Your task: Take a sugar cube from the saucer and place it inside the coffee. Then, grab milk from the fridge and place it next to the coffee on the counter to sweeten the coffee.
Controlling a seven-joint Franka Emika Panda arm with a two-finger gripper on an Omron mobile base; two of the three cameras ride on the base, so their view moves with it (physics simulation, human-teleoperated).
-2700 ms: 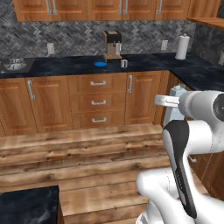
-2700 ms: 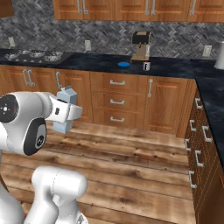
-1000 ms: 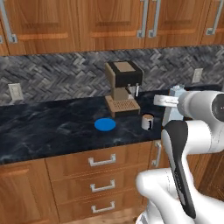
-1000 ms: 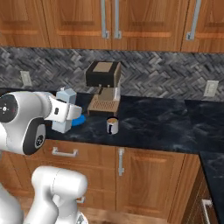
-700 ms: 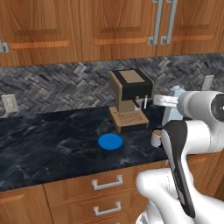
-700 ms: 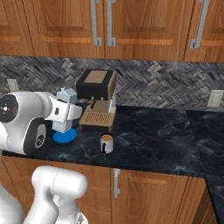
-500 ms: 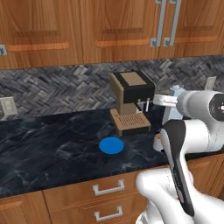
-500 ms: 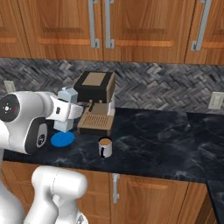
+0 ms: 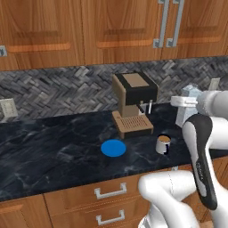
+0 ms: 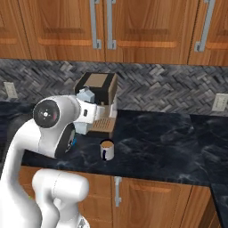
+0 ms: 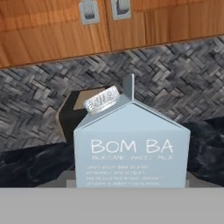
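My gripper is shut on the milk, a pale carton with a gabled top, held upright in the air above the counter. In the hand view the milk stands close in front and hides the fingertips. The coffee, a white mug with brown liquid, sits on the counter below and left of the carton. The blue saucer lies flat further left, its top bare. In the right base view the milk sits behind my arm, above the coffee. The sugar cube and the fridge are out of view.
A brown-and-black coffee machine stands just behind the mug and saucer, against the herringbone backsplash. Wooden wall cabinets hang above, drawers with silver handles sit below. Bare black worktop stretches to the mug's right.
The base has driven up to the counter, so the machine, saucer and mug now look larger and nearer. My gripper has kept the milk carton, held the same way.
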